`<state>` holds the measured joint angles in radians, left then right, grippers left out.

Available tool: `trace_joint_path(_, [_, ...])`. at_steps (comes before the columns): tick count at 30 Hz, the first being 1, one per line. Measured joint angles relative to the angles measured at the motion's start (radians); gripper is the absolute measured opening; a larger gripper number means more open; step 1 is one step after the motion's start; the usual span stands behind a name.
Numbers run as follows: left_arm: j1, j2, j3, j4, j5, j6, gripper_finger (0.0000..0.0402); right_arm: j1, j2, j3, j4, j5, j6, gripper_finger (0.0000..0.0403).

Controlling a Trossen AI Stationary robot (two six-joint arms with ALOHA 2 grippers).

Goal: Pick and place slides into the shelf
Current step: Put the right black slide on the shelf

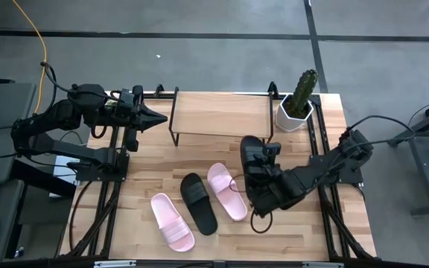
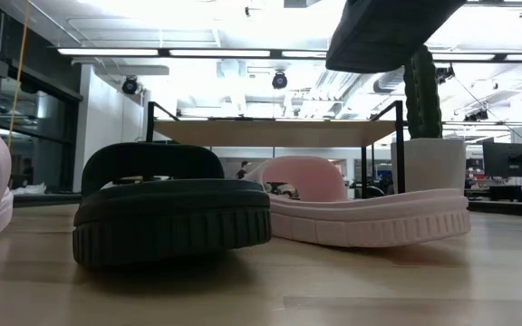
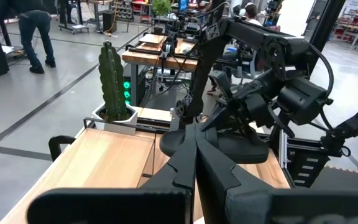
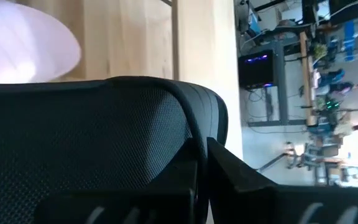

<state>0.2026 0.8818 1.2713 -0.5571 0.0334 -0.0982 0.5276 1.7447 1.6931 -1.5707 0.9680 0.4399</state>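
High view: right end effector (image 1: 255, 165) clamps a black slide (image 1: 252, 152) lifted over the bench (image 1: 304, 223); shelf (image 1: 218, 113) just beyond it, empty.
Low view: held slide overhead; black slide on bench (image 2: 172, 220) and pink slide (image 2: 370, 215) below.
Left wrist view: left end effector (image 3: 194, 165) closed, empty, beside shelf.

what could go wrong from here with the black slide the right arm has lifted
The right gripper holds the black slide in the air by its strap edge, so it may swing or slip loose. The potted cactus stands right beside the shelf on that side, and a wide approach might knock it. If dropped, the slide would likely land near the pink slide below.
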Motion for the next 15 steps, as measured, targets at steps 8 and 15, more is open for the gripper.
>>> trace_joint_path(8, [0.0,0.0,0.0,0.0,0.0,0.0,0.0001,-0.076,-0.014,0.002,0.0,0.026,-0.103,0.0])
trace_joint_path(15, [0.0,0.0,0.0,-0.001,0.0,0.0,0.0001,-0.144,-0.1,0.002,-0.001,0.042,-0.176,0.0])
